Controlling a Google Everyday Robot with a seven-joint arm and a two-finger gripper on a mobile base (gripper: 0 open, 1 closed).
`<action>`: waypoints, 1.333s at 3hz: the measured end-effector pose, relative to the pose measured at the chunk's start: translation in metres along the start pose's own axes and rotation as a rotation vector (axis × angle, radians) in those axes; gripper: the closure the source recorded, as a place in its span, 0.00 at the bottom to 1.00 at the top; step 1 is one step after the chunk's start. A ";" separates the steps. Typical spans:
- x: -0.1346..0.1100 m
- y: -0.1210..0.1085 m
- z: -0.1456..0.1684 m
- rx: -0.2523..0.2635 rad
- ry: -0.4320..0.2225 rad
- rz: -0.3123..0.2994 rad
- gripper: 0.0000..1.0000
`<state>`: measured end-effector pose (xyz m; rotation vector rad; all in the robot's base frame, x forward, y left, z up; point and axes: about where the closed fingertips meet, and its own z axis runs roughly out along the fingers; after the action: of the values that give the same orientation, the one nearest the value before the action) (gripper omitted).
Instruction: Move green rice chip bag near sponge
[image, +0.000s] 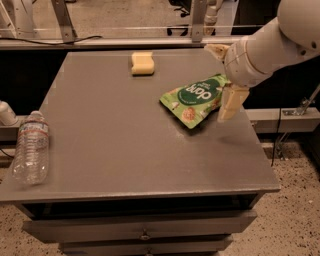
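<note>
Grey tabletop (125, 150) | green rice chip bag (195, 97) edge behind hand (223, 75) | hand released, splayed

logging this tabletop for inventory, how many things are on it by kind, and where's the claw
green rice chip bag: 1
sponge: 1
water bottle: 1
total: 3
The claw is not counted; it is open, its fingers on either side of the bag's right end, near the table's right edge.
</note>
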<state>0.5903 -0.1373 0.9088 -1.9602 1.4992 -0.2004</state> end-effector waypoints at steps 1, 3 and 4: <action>0.008 0.007 0.020 -0.021 -0.014 -0.027 0.00; 0.024 -0.002 0.050 -0.022 -0.018 -0.034 0.38; 0.026 -0.014 0.048 -0.004 -0.009 -0.035 0.61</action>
<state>0.6338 -0.1401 0.8727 -1.9882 1.4616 -0.2035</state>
